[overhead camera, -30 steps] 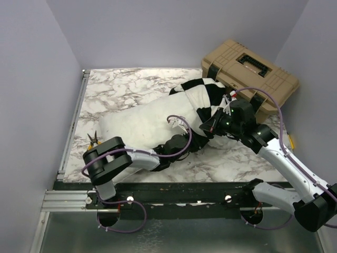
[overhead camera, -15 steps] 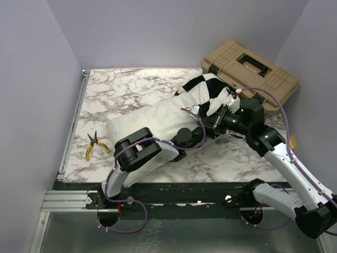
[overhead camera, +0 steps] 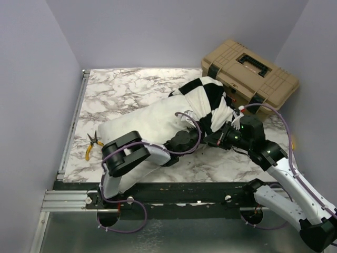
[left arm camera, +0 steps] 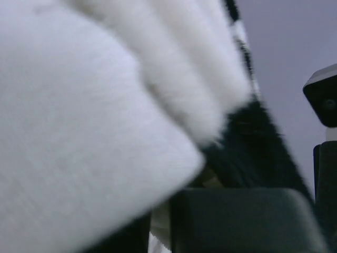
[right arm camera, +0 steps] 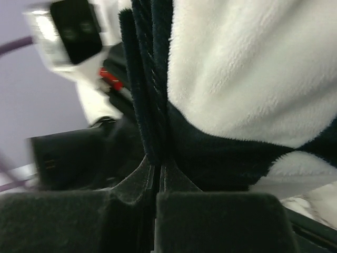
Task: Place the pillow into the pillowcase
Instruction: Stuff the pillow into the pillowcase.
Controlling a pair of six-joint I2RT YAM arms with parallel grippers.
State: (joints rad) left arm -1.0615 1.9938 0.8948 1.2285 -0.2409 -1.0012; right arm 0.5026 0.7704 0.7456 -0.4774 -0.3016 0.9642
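Pillow lying diagonally, far-right end inside pillowcase

The pillow lies partly in the pillowcase, toolbox behind, pliers left.

Marble-look table boxed in by plain lilac-grey walls.
The top is white with grey veining. The left wall, far wall and right wall stand bare around it, in soft, even light. A metal rail runs along the left edge and a black beam along the near edge, with a dull metal sheet below. A tan case sits at the far right; yellow-handled pliers lie near the left edge.
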